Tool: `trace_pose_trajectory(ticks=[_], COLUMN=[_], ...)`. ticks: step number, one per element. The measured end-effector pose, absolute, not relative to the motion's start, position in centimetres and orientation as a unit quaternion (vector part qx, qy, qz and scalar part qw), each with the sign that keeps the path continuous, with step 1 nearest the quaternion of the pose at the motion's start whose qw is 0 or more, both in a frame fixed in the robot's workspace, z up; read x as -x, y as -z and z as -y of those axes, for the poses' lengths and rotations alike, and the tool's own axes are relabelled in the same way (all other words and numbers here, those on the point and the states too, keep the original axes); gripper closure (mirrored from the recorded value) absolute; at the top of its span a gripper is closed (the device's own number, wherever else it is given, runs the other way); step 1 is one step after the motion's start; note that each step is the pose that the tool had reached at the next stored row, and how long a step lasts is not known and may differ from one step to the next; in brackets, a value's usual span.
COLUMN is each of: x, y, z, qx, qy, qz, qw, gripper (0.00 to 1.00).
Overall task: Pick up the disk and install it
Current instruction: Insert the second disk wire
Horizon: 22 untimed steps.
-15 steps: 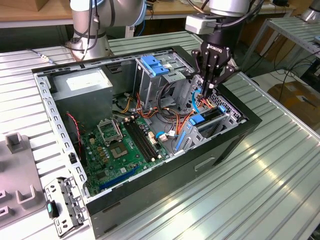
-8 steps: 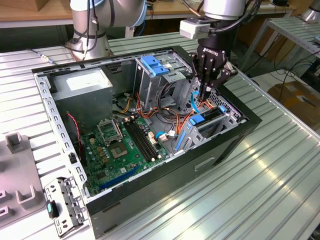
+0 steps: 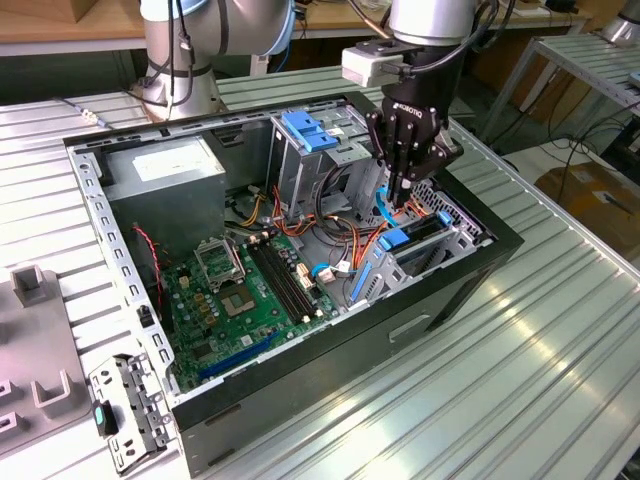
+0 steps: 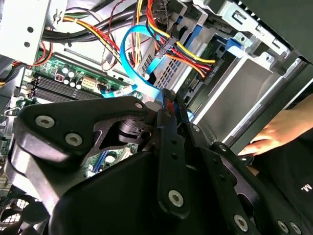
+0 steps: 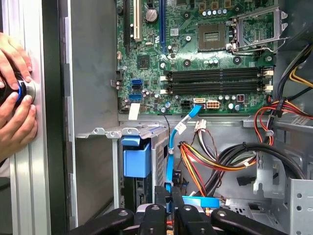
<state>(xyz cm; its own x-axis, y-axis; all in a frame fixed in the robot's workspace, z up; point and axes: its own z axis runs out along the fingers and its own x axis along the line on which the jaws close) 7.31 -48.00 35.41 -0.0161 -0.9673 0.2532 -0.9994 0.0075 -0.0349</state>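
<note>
Progress check, afaict: the pick-up part looks done. The disk (image 3: pixel 418 236) seems to be sitting in its bay in the PC case (image 3: pixel 470 290) already, blue bracket (image 5: pixel 200 201) and all, right under the fingertips and a touch to the side of them. Can't tell if it's pushed fully home, tbh.

The gripper (image 3: pixel 400 205) is down inside the case just above that bay. Its fingers (image 4: pixel 165 115) are squeezed nearly together, and it looks like they've got the blue data cable (image 5: pixel 169 161) pinched between them, not the disk. The cable loops away from the tips toward the motherboard (image 5: pixel 195 58). The red/yellow power leads (image 4: pixel 186 49) run close by the tips too.

So what's left imo is the cabling/seating end of the install.
</note>
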Motion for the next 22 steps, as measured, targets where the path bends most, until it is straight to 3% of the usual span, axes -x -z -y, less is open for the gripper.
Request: trace_pose_trajectory(ticks=[14, 16, 22], x=[-7.3, -7.2, -7.3], y=[-35.4, -35.2, -35.2], z=[48.0, 49.7, 50.0], qx=[-0.697, -0.697, -0.691], qy=[-0.102, -0.103, -0.104], qz=[0.705, 0.706, 0.712], qw=[0.078, 0.075, 0.064], gripper=[0.84, 0.84, 0.84])
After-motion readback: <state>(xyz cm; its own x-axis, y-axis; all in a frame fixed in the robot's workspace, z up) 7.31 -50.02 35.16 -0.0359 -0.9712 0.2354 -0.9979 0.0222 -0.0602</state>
